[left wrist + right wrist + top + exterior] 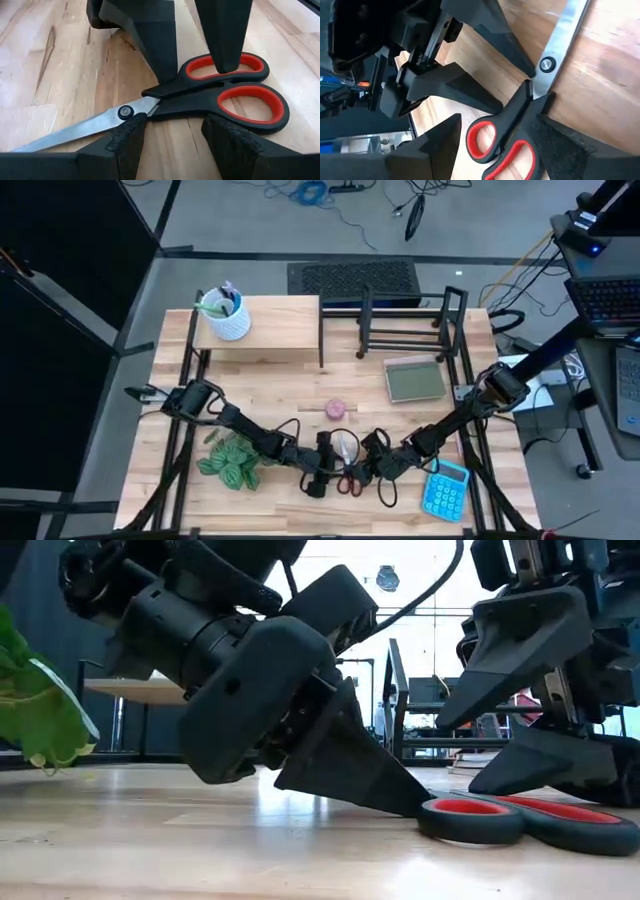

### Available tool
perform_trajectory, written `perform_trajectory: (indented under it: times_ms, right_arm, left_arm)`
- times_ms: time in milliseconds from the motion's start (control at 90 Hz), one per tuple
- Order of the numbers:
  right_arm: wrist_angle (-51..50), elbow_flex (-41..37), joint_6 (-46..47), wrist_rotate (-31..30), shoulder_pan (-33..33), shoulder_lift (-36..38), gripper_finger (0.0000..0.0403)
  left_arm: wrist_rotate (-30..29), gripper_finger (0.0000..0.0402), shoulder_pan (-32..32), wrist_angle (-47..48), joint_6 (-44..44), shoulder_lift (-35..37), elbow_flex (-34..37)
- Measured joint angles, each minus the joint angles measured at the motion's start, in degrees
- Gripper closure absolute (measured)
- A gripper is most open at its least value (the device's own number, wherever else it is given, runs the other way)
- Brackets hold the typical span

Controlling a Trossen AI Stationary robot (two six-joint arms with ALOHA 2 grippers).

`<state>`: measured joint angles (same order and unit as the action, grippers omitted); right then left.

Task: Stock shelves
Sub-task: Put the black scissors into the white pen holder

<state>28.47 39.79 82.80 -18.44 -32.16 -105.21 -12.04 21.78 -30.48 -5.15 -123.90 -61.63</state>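
Lying flat between both spread-fingered, empty grippers: scissors, long axis apparently crossing the left gripper, right gripper equally near.

Scissors blade tip hidden by left gripper's finger base in left wrist view; low view shows only the handles, blades hidden behind left gripper. Plant cropped at low view's edge. Cup contents too small to tell.
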Motion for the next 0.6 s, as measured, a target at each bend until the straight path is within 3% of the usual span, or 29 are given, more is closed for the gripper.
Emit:
perform_trajectory:
  times_ms: [167,367,489,600]
  right_arm:
    - [-2.5,0.0,-1.1,1.8,0.3,1.3,0.0179]
    - [-13.3,0.1,-2.3,4.4,0.4,8.4,0.0179]
    - [-22.1,0.0,1.0,6.7,-0.3,12.1,0.0179]
    - [-23.6,0.2,6.8,7.9,-2.9,13.3,0.0179]
  left_arm:
    - [0.0,0.0205,0.2,0.1,-0.1,0.0,-0.1]
    - [-1.0,0.0205,0.5,0.4,-0.1,0.0,-0.5]
    - [-1.0,0.0205,0.6,3.5,-0.4,1.4,-0.5]
    - [-0.6,0.0205,0.7,10.6,-2.0,4.4,-0.4]
